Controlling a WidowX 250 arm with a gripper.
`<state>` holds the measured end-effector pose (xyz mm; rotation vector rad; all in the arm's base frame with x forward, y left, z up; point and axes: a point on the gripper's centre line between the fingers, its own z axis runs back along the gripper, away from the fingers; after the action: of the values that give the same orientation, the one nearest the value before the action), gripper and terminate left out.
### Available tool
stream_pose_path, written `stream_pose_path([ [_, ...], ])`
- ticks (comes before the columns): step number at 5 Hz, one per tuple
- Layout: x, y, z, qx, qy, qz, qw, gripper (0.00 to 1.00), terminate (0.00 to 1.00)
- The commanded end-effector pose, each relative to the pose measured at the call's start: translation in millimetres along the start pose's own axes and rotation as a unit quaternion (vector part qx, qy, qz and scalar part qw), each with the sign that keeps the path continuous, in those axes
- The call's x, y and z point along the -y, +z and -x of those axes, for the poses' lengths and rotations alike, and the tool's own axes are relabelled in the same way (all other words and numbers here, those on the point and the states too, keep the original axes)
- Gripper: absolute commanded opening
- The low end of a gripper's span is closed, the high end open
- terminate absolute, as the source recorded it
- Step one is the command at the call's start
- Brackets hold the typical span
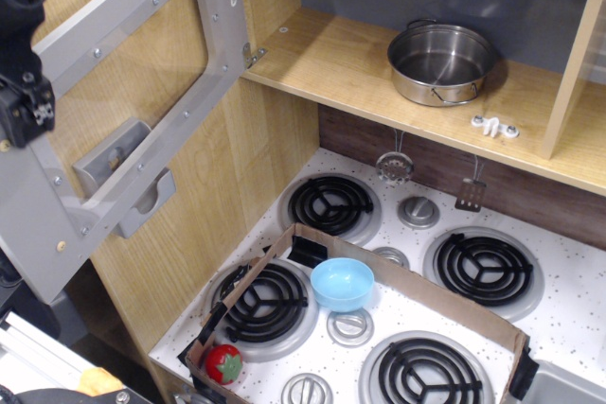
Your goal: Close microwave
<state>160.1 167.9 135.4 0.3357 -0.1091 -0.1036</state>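
The microwave is a wooden compartment [322, 59] with a dark grey back wall. Its big grey door [221, 44] with a clear window stands wide open, swung out to the left. A steel pot [441, 63] sits inside on the shelf. My black gripper [21, 106] is at the far left edge of the view, by the door's outer edge. It is mostly cut off, so its jaws do not show clearly. I cannot tell whether it touches the door.
A small grey bracket [118, 153] is on the wooden side wall behind the door window. Below is a stovetop [568, 272] with several burners, holding a cardboard box [417, 290], a blue bowl [342, 283] and a red toy strawberry [223, 363]. Utensils [395, 166] hang under the shelf.
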Motion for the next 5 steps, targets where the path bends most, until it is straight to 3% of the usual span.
stream_pose_path([
  [1,44,0,-37,0.027,0.011,0.034,0.999,1.0,0.0],
  [4,121,35,-101,0.066,-0.026,0.026,0.9971,1.0,0.0],
  [5,126,59,-118,0.091,-0.046,0.054,0.9934,1.0,0.0],
])
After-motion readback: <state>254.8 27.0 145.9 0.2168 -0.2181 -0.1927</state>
